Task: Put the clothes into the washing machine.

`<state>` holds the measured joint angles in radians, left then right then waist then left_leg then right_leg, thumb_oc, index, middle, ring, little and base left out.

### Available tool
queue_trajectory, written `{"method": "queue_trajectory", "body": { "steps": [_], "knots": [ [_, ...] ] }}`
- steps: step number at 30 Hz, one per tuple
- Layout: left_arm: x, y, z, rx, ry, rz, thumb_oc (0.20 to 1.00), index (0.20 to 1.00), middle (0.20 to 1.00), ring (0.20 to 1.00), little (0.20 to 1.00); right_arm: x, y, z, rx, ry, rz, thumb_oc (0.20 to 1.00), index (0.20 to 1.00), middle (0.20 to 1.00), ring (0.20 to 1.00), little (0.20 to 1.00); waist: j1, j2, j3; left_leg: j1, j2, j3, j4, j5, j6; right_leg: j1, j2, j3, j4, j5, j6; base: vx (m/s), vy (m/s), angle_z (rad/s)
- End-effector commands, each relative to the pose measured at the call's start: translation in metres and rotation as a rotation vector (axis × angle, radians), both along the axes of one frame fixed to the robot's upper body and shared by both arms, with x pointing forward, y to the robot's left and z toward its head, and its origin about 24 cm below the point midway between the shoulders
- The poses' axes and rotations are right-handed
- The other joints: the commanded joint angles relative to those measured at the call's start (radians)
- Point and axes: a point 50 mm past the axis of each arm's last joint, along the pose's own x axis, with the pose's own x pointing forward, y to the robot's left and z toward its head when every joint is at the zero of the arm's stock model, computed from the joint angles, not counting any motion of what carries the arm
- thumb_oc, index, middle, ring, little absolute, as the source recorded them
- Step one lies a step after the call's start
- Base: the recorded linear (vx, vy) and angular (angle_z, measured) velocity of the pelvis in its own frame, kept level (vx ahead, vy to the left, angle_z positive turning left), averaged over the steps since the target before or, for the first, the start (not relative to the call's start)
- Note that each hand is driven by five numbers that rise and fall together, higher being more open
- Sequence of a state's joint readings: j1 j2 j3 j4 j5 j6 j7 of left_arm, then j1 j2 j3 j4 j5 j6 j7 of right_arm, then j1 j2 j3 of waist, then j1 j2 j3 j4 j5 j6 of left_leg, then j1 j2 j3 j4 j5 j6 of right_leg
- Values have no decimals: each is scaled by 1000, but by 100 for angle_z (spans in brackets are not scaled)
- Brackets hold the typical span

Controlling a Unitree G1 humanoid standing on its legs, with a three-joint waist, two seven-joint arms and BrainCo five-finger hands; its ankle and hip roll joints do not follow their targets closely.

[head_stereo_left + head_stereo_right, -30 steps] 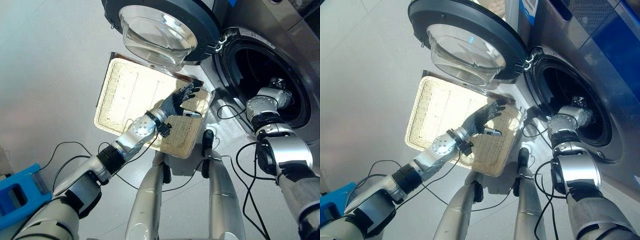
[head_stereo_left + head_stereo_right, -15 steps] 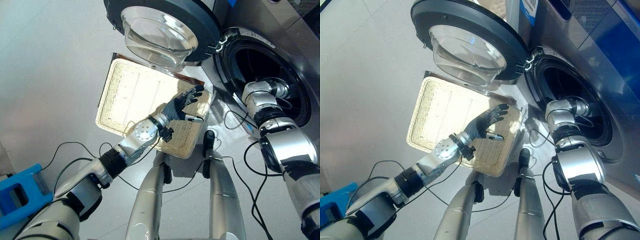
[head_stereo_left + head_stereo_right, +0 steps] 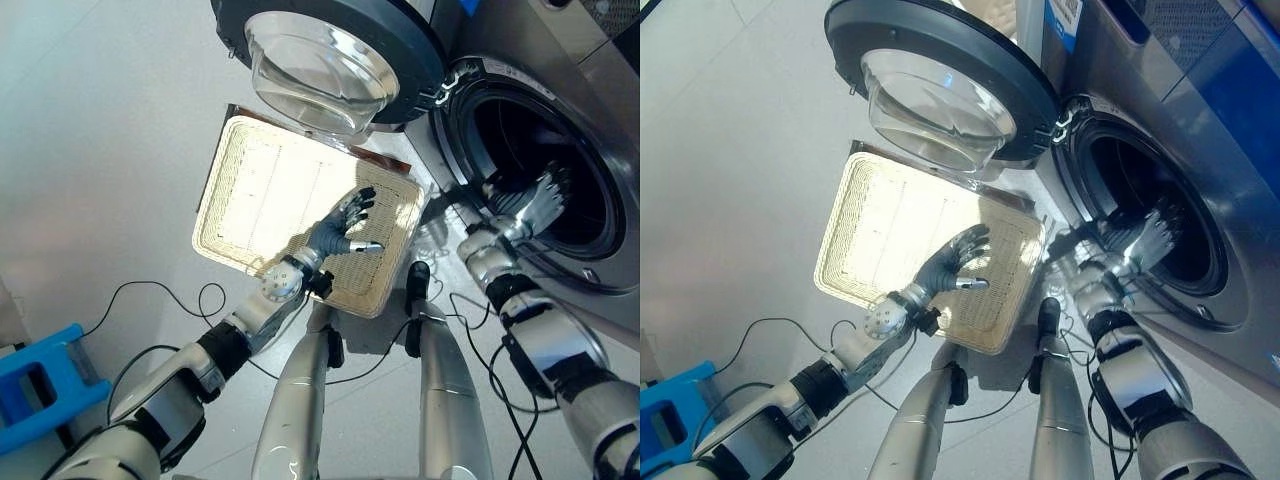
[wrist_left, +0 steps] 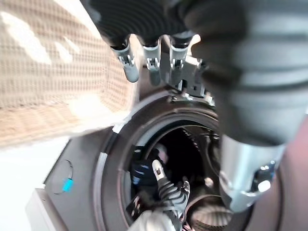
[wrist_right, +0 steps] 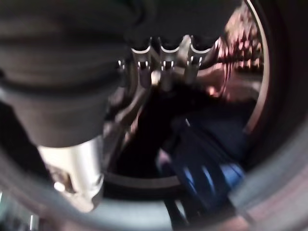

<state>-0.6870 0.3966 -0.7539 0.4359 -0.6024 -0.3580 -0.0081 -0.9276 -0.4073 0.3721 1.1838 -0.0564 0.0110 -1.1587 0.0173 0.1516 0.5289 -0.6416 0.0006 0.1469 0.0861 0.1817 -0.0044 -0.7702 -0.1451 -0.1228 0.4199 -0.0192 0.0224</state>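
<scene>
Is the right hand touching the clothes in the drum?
Apart. In the right wrist view the open right hand has straight fingers with dark space between them and the blue clothes lying deeper in the drum.

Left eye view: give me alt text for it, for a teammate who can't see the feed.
The right hand, fingers spread, holds nothing at the mouth of the washing machine, whose round glass door stands open. The left hand hovers open over a shallow wicker basket on the floor, with no clothes in it.

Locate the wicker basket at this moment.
In the left eye view, the wicker basket lies on the floor below the open washer door, the left hand over its near right corner.
</scene>
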Motion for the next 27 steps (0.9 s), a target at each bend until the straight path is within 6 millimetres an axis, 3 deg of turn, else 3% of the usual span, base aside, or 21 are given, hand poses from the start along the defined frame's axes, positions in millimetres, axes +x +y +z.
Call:
{"method": "queue_trajectory", "body": {
  "steps": [1,3,13,15,20,21,23,24,27],
  "knots": [
    [1,-12,14,-51,-75,-25,1000,1000,1000,1000,1000,2,-9,24,-77,-75,-4,1000,1000,1000,1000,1000,-1,44,-9,29,-58,27,123,-182,-12,64,0,-99,-44,25,92,-3,-34,2],
    [3,-8,-1,-31,-28,6,1000,1000,1000,1000,1000,-2,-7,8,-69,-45,13,1000,1000,1000,1000,1000,-5,30,-9,53,-54,24,120,-186,-12,90,5,-99,-46,21,92,2,-27,5],
    [4,9,-32,4,62,84,1000,1000,1000,1000,1000,-11,5,-28,-150,84,131,1000,1000,1000,1000,1000,-10,-4,-9,129,-37,19,128,-201,-16,175,6,-103,-52,10,88,0,-4,2],
    [-1,16,-51,15,100,146,1000,1000,1000,1000,1000,-24,13,-57,-133,146,154,1000,1000,1000,1000,1000,-11,-27,-9,184,-34,4,130,-210,-17,237,6,-104,-54,-1,87,18,-32,1],
    [-7,26,-74,52,168,225,1000,1000,1000,1000,1000,-36,22,-82,-93,215,174,1000,1000,1000,1000,1000,-11,-49,-9,251,-28,-10,119,-208,-19,312,6,-105,-74,-1,84,29,-16,4],
    [-12,35,-92,95,214,263,1000,1000,1000,1000,1000,-45,25,-98,-70,269,180,1000,1000,1000,1000,1000,-10,-60,-9,310,-24,-19,102,-203,-22,374,7,-103,-92,-1,83,82,-4,7],
    [-20,42,-109,133,267,289,1000,1000,1000,1000,1000,-55,26,-113,-52,317,196,1000,1000,1000,1000,1000,-8,-71,-20,362,-21,-28,83,-197,-26,432,11,-98,-116,0,83,148,-8,3],
    [-31,51,-129,175,324,311,1000,1000,1000,1000,1000,-67,25,-129,-34,377,219,1000,1000,1000,1000,1000,-6,-81,-59,406,-18,-35,56,-190,-31,487,18,-93,-153,2,81,151,-7,-2],
    [-31,51,-129,175,324,311,1000,1000,1000,1000,1000,-68,25,-129,-34,378,219,1000,1000,1000,1000,1000,-6,-81,-58,409,-18,-35,54,-190,-31,490,19,-93,-155,2,81,97,-2,-7]
  ]
}}
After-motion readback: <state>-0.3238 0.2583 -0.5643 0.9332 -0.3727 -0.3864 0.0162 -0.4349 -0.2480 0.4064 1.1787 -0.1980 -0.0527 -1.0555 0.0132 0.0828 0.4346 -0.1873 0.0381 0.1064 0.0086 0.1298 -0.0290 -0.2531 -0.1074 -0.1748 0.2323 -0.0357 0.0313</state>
